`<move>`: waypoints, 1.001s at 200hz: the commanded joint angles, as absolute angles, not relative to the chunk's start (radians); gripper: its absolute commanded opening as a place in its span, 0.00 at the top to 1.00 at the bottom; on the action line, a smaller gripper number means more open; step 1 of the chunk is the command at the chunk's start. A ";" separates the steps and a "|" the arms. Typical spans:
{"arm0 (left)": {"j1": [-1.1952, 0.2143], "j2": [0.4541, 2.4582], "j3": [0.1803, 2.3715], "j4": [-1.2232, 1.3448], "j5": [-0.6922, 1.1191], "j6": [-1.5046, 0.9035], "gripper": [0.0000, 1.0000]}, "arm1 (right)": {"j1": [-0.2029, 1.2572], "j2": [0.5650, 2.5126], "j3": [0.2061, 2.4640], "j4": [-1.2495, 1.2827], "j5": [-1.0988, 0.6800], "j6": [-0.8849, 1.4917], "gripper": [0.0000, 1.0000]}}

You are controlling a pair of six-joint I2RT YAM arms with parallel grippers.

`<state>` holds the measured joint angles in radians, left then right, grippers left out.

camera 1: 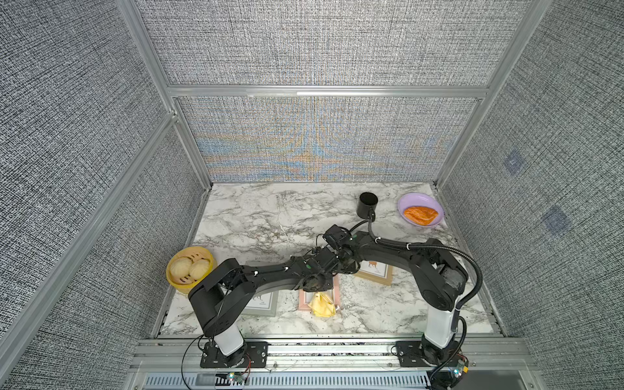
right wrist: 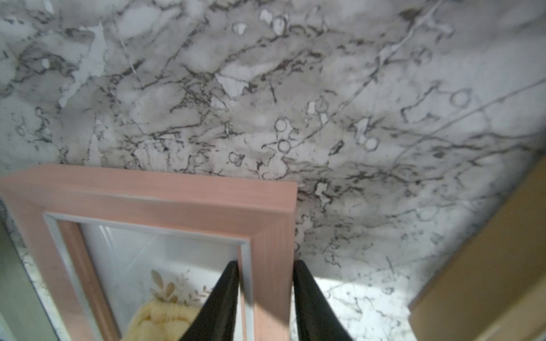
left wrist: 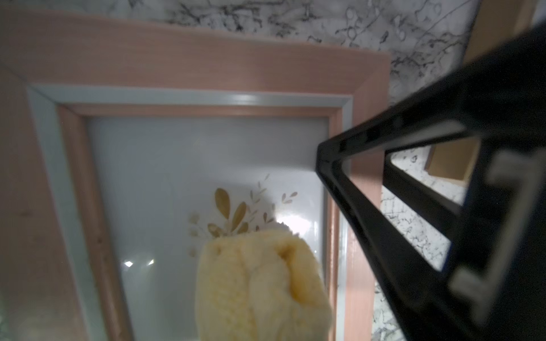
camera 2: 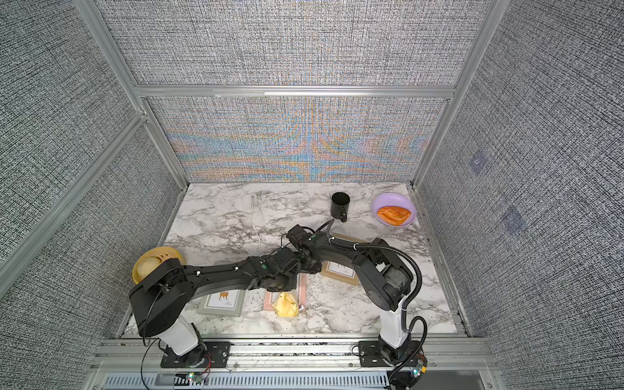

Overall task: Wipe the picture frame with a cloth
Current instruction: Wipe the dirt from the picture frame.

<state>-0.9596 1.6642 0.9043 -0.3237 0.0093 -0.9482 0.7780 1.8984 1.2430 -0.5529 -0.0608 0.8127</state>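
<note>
my left gripper pinches yellow cloth on pink frame glass; bare glass ahead of it along frame's long axis; right gripper straddles side rail, can't tell if clamping

We find both top views bright and evenly lit from above, with soft shadows on the worktop and colour moiré rippling over the back wall. The wrist views are softer: glare spots on the pink frame glass, the cloth blurred, and the edges bowed.

A black mug and a purple plate with a pastry stand far right on the bench. A steamer of buns sits left. A grey frame and a tan frame lie flat.
</note>
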 commanded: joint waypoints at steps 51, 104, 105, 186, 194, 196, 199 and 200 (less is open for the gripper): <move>-0.858 1.614 0.859 -0.333 0.012 -0.918 1.00 | 0.775 1.843 1.195 -0.477 -0.112 0.814 0.57; -0.856 1.738 0.949 -0.252 0.126 -0.891 1.00 | 0.788 1.880 1.203 -0.458 -0.149 0.799 0.62; -0.856 1.739 0.949 -0.251 0.129 -0.890 1.00 | 0.789 1.881 1.203 -0.458 -0.149 0.799 0.63; -0.811 1.664 0.874 -0.314 0.082 -0.870 1.00 | 0.789 1.854 1.164 -0.446 -0.139 0.816 0.72; -0.799 1.654 0.864 -0.314 0.078 -0.869 1.00 | 0.789 1.855 1.161 -0.442 -0.141 0.818 0.73; -0.797 1.651 0.863 -0.314 0.077 -0.870 1.00 | 0.790 1.854 1.159 -0.441 -0.141 0.818 0.73; -0.793 1.649 0.860 -0.312 0.077 -0.870 1.00 | 0.789 1.853 1.157 -0.438 -0.142 0.818 0.73; -0.791 1.648 0.860 -0.312 0.077 -0.870 1.00 | 0.789 1.853 1.156 -0.438 -0.143 0.818 0.73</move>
<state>-0.8162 1.6669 0.8833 -0.2634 0.0956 -0.8864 0.7868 1.8584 1.1667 -0.4595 -0.1135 0.7937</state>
